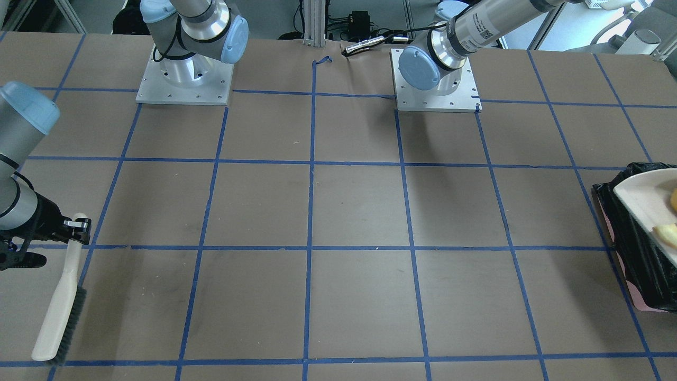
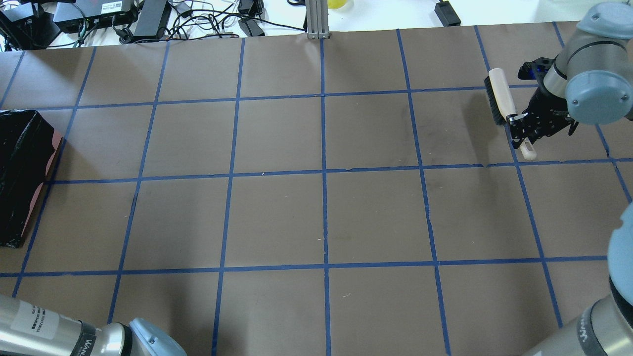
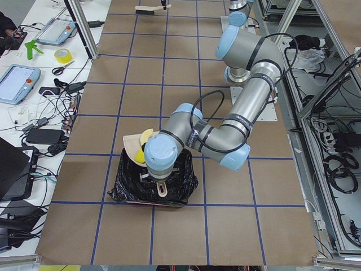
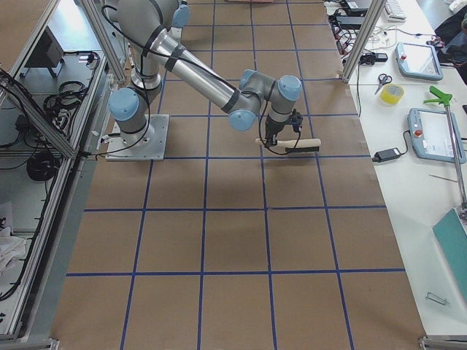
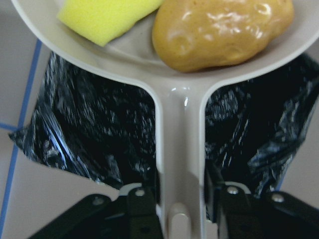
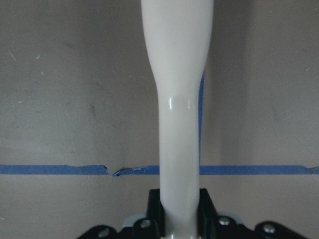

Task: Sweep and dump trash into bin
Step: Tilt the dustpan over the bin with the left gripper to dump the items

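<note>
My left gripper (image 5: 180, 199) is shut on the handle of a beige dustpan (image 5: 179, 124), which it holds above the bin (image 5: 99, 129), a black-bagged container with a pink body. In the pan lie pieces of trash: an amber-brown blob (image 5: 222, 32) and a yellow-green wedge (image 5: 107, 17). The front view shows the pan (image 1: 642, 201) tilted over the bin (image 1: 640, 264), with a pale slice (image 1: 667, 232) on it. At the table's other end my right gripper (image 2: 524, 131) is shut on the handle of a cream brush (image 2: 500, 96) with dark bristles, low over the table.
The table is brown paper (image 2: 321, 217) marked with a blue tape grid. Both arm bases (image 1: 185, 79) stand at the robot's edge. Cables and electronics (image 2: 148, 20) lie beyond the far edge. The bin sits at the table's left end (image 2: 20, 173).
</note>
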{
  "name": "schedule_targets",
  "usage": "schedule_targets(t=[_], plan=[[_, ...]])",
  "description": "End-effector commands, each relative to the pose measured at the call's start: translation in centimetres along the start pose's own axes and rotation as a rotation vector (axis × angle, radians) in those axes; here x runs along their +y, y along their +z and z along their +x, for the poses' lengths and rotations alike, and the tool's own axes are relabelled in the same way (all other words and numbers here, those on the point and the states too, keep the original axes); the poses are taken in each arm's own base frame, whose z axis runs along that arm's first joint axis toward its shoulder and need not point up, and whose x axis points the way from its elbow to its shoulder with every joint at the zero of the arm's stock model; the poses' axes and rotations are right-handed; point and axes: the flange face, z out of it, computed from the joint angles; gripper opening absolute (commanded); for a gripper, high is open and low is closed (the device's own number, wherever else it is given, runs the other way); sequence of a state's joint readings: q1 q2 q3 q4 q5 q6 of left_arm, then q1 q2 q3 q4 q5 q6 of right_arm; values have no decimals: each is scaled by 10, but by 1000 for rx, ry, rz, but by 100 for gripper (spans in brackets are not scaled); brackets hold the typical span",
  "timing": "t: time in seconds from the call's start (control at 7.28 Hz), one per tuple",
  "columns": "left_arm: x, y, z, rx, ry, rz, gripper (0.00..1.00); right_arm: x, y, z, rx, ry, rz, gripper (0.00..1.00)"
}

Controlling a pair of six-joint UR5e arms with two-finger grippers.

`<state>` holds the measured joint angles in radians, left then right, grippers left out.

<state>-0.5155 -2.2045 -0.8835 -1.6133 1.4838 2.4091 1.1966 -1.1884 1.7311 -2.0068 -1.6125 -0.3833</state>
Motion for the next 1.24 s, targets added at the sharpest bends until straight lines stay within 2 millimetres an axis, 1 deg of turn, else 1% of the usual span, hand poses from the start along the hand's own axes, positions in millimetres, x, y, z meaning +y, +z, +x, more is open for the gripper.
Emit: schedule_targets(t=[0.0,0.14,0.27,0.41,0.55,0.69,0.82,0.96,1.1], plan=[[50,-13,3,-18,92,-95,0,2,5,-1,-13,2,-28,0],[62,-9,-1,14,118,-145,0,2,6,-1,-15,1,-33,0],[62,-17,-10,31,185,-240,0,2,8,-1,-17,1,-37,0],[51,-19,-19,59,210,-281,0,3,9,-2,-16,1,-39,0],[32,-27,-33,87,238,-343,0,6,14,-3,-19,1,-47,0],[4,-37,-49,108,273,-385,0,6,15,-3,-17,1,-49,32],[-15,-41,-62,107,320,-429,0,6,14,-3,-15,-2,-46,81],[-17,-38,-70,74,363,-480,0,5,14,-1,-15,-2,-43,94],[-26,-37,-75,71,377,-500,0,3,8,0,-9,3,-30,100]])
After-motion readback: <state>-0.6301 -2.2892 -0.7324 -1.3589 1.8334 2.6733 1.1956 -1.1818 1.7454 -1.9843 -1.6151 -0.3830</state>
